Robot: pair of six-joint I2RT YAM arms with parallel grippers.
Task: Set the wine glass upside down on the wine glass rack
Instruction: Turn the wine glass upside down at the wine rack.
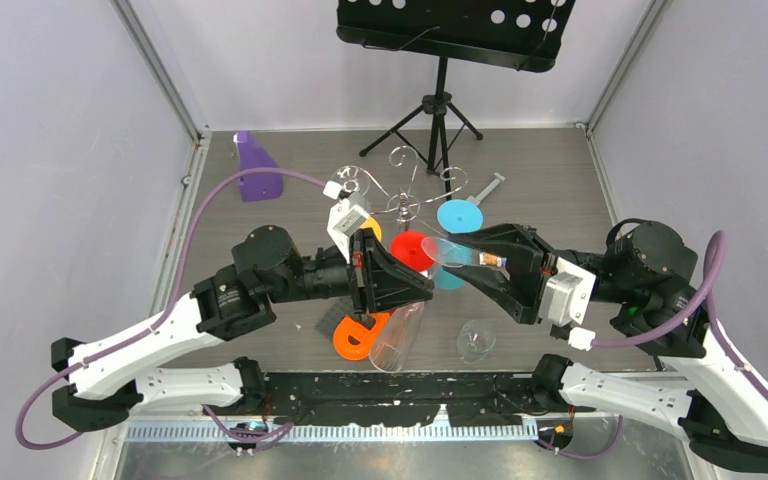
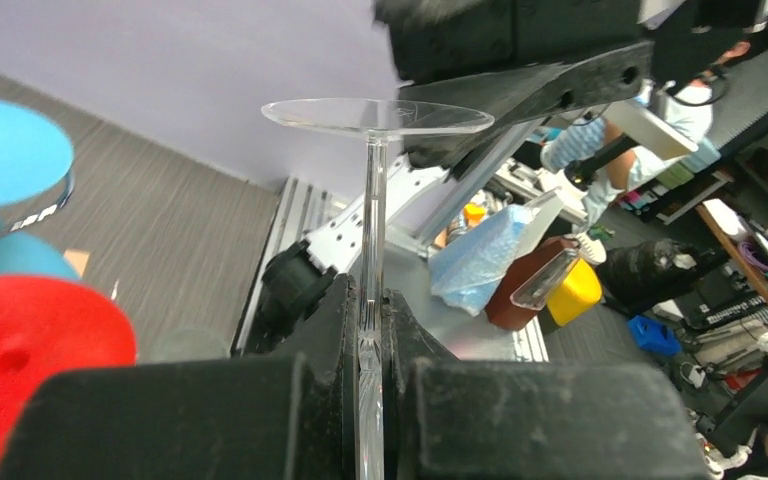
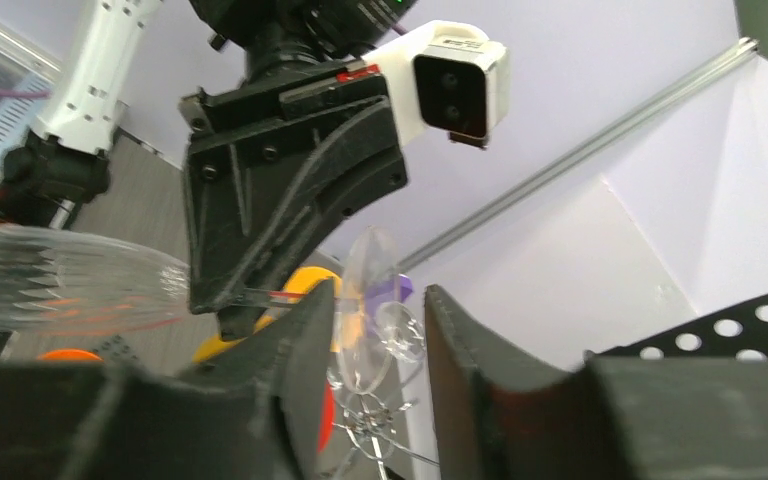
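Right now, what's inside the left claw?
The clear wine glass, stem pinched in the left gripper, foot sticking out. In the left wrist view, the gripper body hides the bowl.

From the top external camera I look down from high on the near side of the wine glass rack [image 1: 407, 195], far enough back that the whole table [image 1: 560, 180] around it fits in frame. My left wrist camera rides near-left of the rack, tight on the left gripper [image 2: 372, 320], looking toward the rack's near-right. The right wrist camera sits near-right of the rack, close behind the right gripper [image 3: 380, 340], tilted up at the wall [image 3: 580, 150]. All three views share the wine glass [image 2: 372, 200].
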